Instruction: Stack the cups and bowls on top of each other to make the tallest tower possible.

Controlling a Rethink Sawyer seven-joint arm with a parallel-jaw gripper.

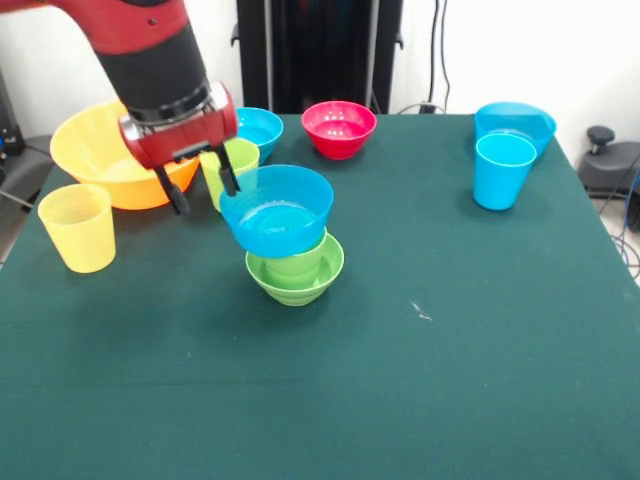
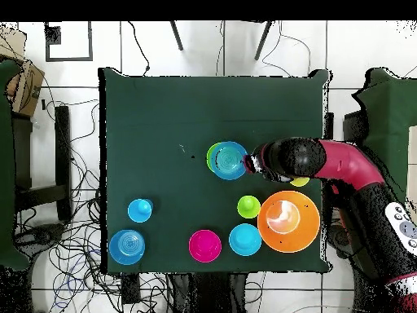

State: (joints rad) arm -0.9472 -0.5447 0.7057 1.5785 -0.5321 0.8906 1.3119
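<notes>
The tower stands mid-table: a small green bowl (image 1: 295,285) holds a green cup (image 1: 298,263), and a blue bowl (image 1: 277,208) sits tilted on top. From overhead the tower (image 2: 229,158) shows as a blue disc with a green rim. My gripper (image 1: 202,195) hangs at the blue bowl's left side, open. One fingertip (image 1: 230,184) is at the bowl's rim, the other (image 1: 178,203) is well clear of it. The gripper also shows in the overhead view (image 2: 254,160). A yellow-green cup (image 1: 240,158) stands just behind the gripper.
A large orange bowl (image 1: 100,150) and a pale yellow cup (image 1: 77,227) are at the left. A small blue bowl (image 1: 258,128) and a red bowl (image 1: 339,127) sit at the back. A sky blue cup (image 1: 503,170) and a wide blue bowl (image 1: 515,122) are at the right.
</notes>
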